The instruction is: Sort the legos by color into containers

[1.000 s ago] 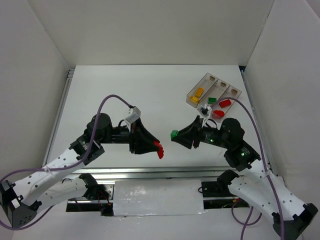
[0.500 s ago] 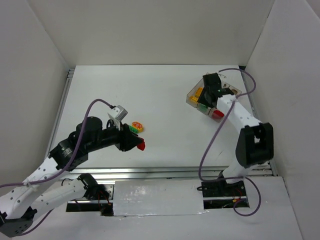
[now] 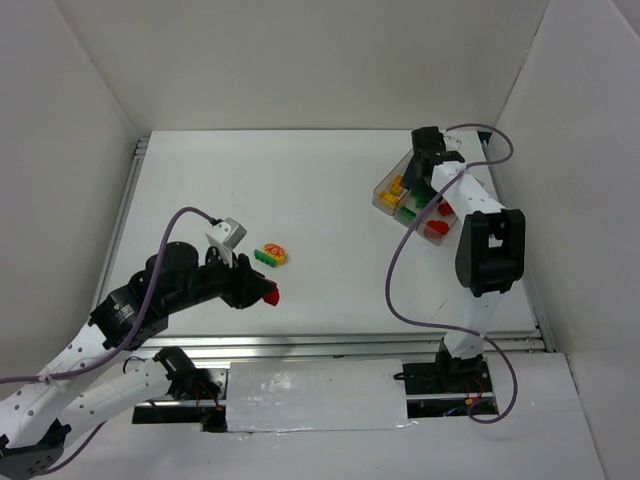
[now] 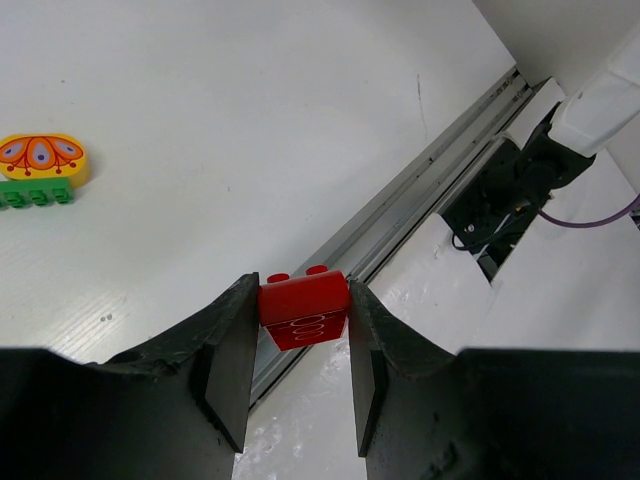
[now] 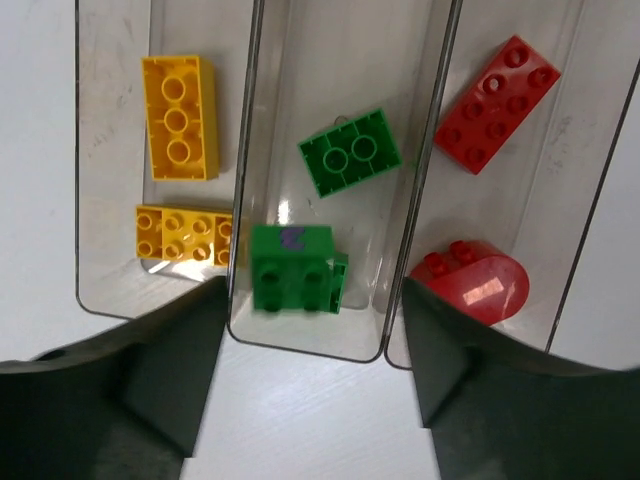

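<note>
My left gripper (image 3: 262, 293) is shut on a red lego (image 4: 303, 308), held above the table's near edge. A rounded yellow lego stacked on a green one (image 3: 271, 255) lies on the table just beyond it, also in the left wrist view (image 4: 40, 165). My right gripper (image 5: 315, 345) hangs open over the near end of the containers (image 5: 330, 50), a green lego just let go from its fingers. The left compartment holds two yellow legos (image 5: 180, 117). Two green legos sit in the middle one, the nearer (image 5: 295, 268) partly hidden by the falling one. Two red legos (image 5: 497, 90) are in the right one.
The containers (image 3: 382, 198) stand at the table's far right, close to the right wall. A metal rail (image 4: 430, 180) runs along the table's near edge, and the right arm's base and cables (image 4: 510, 190) lie behind it. White walls enclose the table on three sides.
My right arm swung from mid-table to the containers with a green lego and opened; that lego is now falling into the middle compartment. My left arm drew back to the left with the red lego.
</note>
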`<state>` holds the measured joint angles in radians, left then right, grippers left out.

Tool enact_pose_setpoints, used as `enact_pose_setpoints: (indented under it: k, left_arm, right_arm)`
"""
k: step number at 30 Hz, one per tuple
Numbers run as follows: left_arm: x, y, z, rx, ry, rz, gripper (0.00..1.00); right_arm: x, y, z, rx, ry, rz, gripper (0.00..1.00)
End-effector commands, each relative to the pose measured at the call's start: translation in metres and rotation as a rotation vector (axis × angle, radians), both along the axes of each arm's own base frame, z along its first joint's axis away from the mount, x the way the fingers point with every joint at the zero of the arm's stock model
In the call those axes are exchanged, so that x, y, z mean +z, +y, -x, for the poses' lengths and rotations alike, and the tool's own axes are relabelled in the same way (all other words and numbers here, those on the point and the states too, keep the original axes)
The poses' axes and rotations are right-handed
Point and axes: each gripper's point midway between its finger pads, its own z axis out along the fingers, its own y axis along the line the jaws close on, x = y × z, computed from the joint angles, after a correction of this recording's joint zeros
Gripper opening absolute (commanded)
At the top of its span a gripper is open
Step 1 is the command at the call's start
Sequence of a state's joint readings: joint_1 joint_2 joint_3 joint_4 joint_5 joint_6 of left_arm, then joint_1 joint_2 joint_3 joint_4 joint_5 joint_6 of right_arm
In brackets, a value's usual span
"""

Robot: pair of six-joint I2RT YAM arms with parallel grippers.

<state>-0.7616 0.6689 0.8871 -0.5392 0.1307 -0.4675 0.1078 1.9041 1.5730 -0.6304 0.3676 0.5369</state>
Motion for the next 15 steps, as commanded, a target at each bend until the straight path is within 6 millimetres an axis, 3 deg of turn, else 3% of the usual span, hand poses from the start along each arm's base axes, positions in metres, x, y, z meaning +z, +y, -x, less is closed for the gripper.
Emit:
enact_pose_setpoints:
  k: [1,4,5,6,7,9,10,11,12,13,14,15]
  left_arm:
    - [0.007,-0.005,-0.008,0.006,-0.028,0.021,0.00]
    - [0.009,-0.008,-0.009,0.004,-0.024,0.032,0.00]
    - [0.013,-0.012,-0.008,-0.010,-0.027,0.053,0.00]
    - [0.015,-0.014,-0.007,-0.018,-0.029,0.066,0.00]
    - [0.019,-0.016,-0.006,-0.027,-0.032,0.084,0.00]
    - [0.029,-0.022,-0.004,-0.057,-0.050,0.127,0.00]
    - [0.033,-0.024,-0.003,-0.067,-0.053,0.145,0.00]
    - [0.037,-0.028,0.001,-0.101,-0.056,0.163,0.00]
    - [0.047,-0.032,0.002,-0.120,-0.078,0.197,0.00]
    - [0.055,-0.035,0.005,-0.142,-0.089,0.230,0.00]
    - [0.058,-0.039,0.008,-0.168,-0.097,0.253,0.00]
    - [0.075,-0.045,0.018,-0.242,-0.138,0.316,0.00]
  right_arm:
    - [0.027,0.003,-0.003,0.004,-0.049,-0.011,0.80]
    - [0.035,0.012,0.004,0.034,-0.066,-0.053,0.83]
    - [0.056,0.016,0.006,0.055,-0.134,-0.072,0.84]
    - [0.064,0.031,0.010,0.114,-0.164,-0.125,0.87]
    - [0.073,0.035,0.027,0.139,-0.198,-0.136,0.99]
    - [0.086,0.048,0.035,0.184,-0.256,-0.183,1.00]
    - [0.093,0.062,0.050,0.258,-0.272,-0.238,1.00]
    - [0.104,0.084,0.055,0.377,-0.321,-0.312,1.00]
    - [0.095,0.133,0.091,0.634,-0.285,-0.526,1.00]
    - [0.134,0.160,0.109,0.833,-0.431,-0.589,0.99]
    - [0.142,0.181,0.134,0.980,-0.461,-0.675,1.00]
    - [0.133,0.198,0.167,1.110,-0.448,-0.762,1.00]
